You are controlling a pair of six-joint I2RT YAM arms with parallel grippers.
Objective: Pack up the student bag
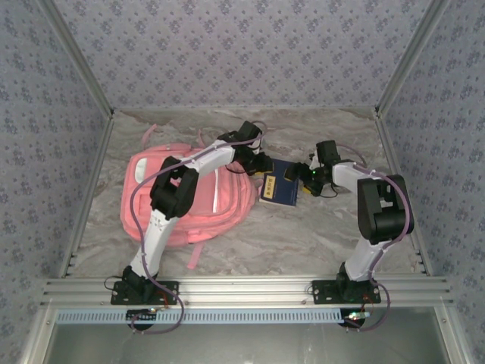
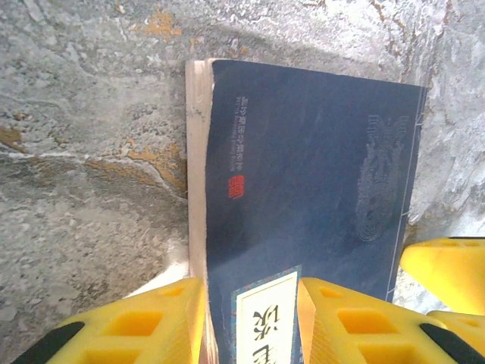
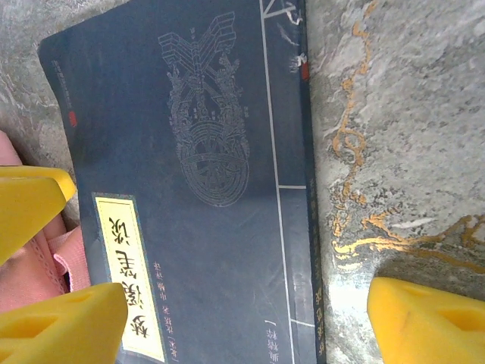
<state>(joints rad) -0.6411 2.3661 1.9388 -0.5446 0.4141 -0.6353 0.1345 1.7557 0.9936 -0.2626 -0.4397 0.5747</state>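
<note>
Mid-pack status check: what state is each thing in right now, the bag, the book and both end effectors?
Backpack: lying flat on the table, left arm across it; zip open or shut unclear.
Book: closed, cover up, flat on the table beside the backpack, not packed.
Left end effector: open, low over the book's page-edge side.
Right end effector: wide open, fingers either side of the book's spine edge, not gripping.

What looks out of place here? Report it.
The dark blue book lies flat on the table beside the student bag, skewed to the table's edges and outside it. No spill or damage shows.
</note>
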